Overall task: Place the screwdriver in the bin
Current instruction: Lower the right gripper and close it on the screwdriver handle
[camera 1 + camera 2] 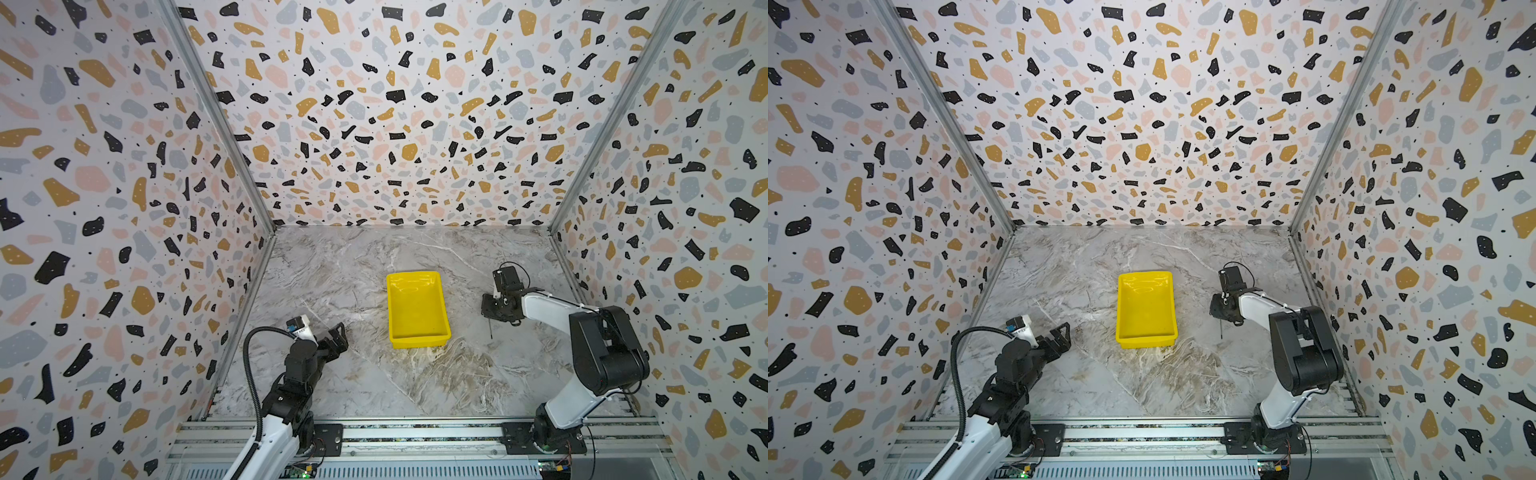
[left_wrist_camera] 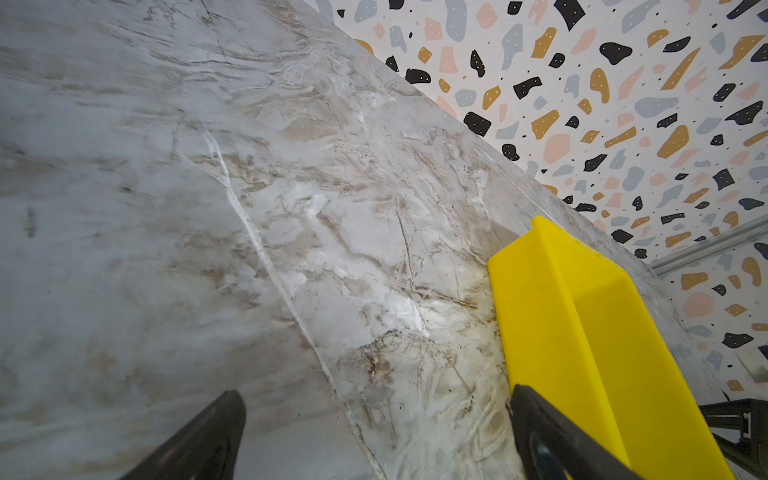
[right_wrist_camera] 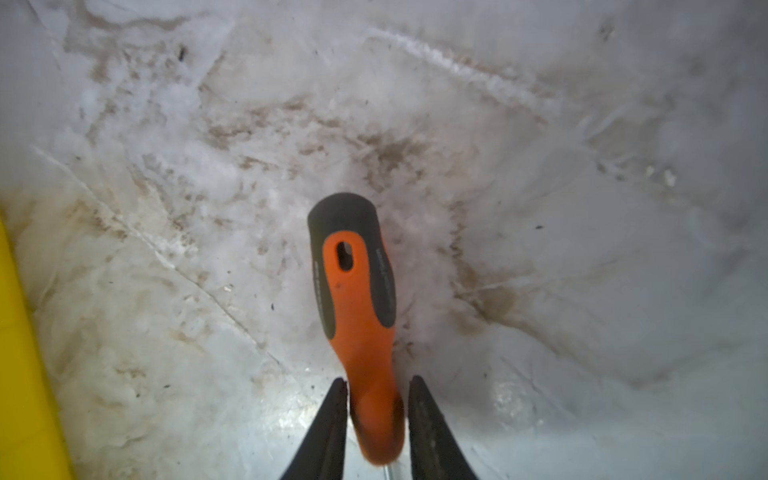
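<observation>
A counter [image 1: 374,382] with a grey-white marble pattern veined in brown spans the base of the cell in both top views. The wrist views show its surface close up, scattered with small dark specks. Three walls close it in: a back wall [image 1: 395,104], a left wall [image 1: 83,208] and a right wall [image 1: 698,187]. All carry a terrazzo print of black, ochre, pink and grey blotches. Bare metal posts [image 1: 216,116] run up the two back corners. A slotted aluminium rail [image 1: 415,432] lies along the front edge.

The orange-handled, black-capped screwdriver [image 3: 359,316] sits pinched in the right claw [image 3: 378,380], near the yellow bin [image 1: 417,316].
</observation>
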You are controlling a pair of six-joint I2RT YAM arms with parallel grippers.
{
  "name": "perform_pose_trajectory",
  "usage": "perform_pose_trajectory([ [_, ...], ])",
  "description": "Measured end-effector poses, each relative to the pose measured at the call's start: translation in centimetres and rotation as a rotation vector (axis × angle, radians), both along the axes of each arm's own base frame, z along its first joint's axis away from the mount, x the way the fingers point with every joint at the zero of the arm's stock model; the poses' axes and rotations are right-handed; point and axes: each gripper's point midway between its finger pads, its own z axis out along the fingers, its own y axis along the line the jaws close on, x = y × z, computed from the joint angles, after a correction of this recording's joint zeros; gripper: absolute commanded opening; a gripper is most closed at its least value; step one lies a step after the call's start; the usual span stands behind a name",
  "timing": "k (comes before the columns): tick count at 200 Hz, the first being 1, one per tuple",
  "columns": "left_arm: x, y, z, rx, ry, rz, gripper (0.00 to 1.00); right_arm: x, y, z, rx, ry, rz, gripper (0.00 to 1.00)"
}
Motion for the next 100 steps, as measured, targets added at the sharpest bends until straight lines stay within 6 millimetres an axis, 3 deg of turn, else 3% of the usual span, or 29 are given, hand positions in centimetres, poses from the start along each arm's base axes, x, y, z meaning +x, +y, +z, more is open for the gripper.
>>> perform_pose_trajectory([
  [11,0.0,0.0,0.0,0.0,0.0,-0.001,1.0,0.0,-0.2,0.2,-0.009,-0.007,0.0,0.36],
  [28,0.0,0.0,0.0,-0.001,0.0,-0.002,1.0,0.0,-0.3,0.2,-0.02,-0.007,0.001,0.48],
  [40,0.0,0.0,0.0,-0.001,0.0,-0.002,1.0,0.0,-0.4,-0.1,-0.028,0.0,0.006,0.5],
  [79,0.0,-0.3,0.0,-0.006,0.001,-0.014,1.0,0.7,0.1,-0.6,-0.036,0.012,0.025,0.49],
  [100,-0.1,-0.3,0.0,-0.008,0.001,-0.018,1.0,1.1,0.5,-0.7,-0.041,0.002,0.034,0.44],
])
